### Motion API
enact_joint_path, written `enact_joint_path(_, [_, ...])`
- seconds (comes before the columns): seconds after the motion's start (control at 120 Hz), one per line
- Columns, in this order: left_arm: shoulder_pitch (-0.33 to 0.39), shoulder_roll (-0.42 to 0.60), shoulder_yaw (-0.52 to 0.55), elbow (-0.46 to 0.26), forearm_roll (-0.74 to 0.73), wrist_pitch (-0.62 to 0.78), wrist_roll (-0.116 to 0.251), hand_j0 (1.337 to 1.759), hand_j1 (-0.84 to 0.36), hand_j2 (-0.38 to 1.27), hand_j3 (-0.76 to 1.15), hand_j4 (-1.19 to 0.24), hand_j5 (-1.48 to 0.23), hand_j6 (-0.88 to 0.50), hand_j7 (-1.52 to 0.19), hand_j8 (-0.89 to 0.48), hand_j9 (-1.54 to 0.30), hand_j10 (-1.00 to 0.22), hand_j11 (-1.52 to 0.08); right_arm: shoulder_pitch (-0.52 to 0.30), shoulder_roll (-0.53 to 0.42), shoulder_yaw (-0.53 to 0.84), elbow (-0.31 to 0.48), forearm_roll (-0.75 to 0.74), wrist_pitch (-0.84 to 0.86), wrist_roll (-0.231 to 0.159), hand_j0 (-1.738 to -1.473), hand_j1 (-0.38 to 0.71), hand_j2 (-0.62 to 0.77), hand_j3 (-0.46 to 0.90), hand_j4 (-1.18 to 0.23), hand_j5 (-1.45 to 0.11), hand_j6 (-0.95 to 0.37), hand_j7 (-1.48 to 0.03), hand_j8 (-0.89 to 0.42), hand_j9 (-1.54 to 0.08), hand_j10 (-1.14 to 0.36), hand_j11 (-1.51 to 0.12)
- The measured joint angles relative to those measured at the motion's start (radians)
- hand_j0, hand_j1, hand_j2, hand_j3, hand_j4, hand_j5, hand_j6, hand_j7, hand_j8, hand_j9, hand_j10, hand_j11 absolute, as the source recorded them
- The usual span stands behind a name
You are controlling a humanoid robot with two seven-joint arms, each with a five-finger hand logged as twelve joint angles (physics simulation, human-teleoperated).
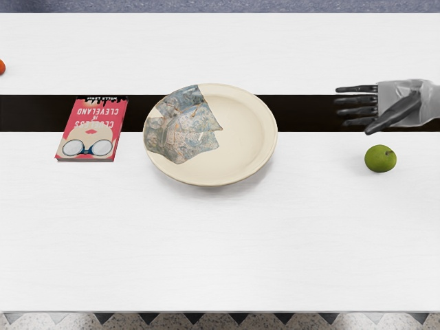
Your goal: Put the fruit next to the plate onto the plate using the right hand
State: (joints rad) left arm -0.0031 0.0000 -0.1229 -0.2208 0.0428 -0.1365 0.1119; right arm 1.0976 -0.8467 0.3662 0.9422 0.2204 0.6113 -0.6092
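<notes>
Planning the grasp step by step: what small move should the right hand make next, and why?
Probably shift the right hand down over the green fruit: its fingers are spread, holding nothing, and the fruit lies on the table just below the hand in the picture, right of the plate.

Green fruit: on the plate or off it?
Off. The green fruit lies on the table, apart from the plate, near the open right hand.
</notes>
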Motion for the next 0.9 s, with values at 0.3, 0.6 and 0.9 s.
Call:
enact_joint_path(0.3, [0.000,0.000,0.000,0.000,0.000,0.000,0.000,1.658,0.35,0.00,0.00,0.00,0.00,0.00,0.00,0.00,0.00,0.00,0.00,0.214,-0.168,-0.198,0.145,-0.287,-0.011,-0.002,-1.658,-0.31,-0.01,0.00,-0.03,-0.04,-0.03,-0.04,-0.03,-0.04,-0.03,-0.04])
enact_joint_path(0.6, [0.000,0.000,0.000,0.000,0.000,0.000,0.000,1.658,0.35,0.00,0.00,0.00,0.00,0.00,0.00,0.00,0.00,0.00,0.00,0.414,-0.003,-0.548,0.436,-0.612,-0.597,-0.002,-1.658,-0.32,-0.01,0.00,-0.03,-0.03,-0.03,-0.03,-0.03,-0.03,-0.03,-0.03])
enact_joint_path(0.9, [0.000,0.000,0.000,0.000,0.000,0.000,0.000,1.658,0.35,0.00,0.00,0.00,0.00,0.00,0.00,0.00,0.00,0.00,0.00,0.412,0.154,-0.805,0.420,-0.644,-0.894,-0.002,-1.658,-0.31,-0.01,0.00,-0.03,-0.04,-0.03,-0.04,-0.03,-0.04,-0.03,-0.04])
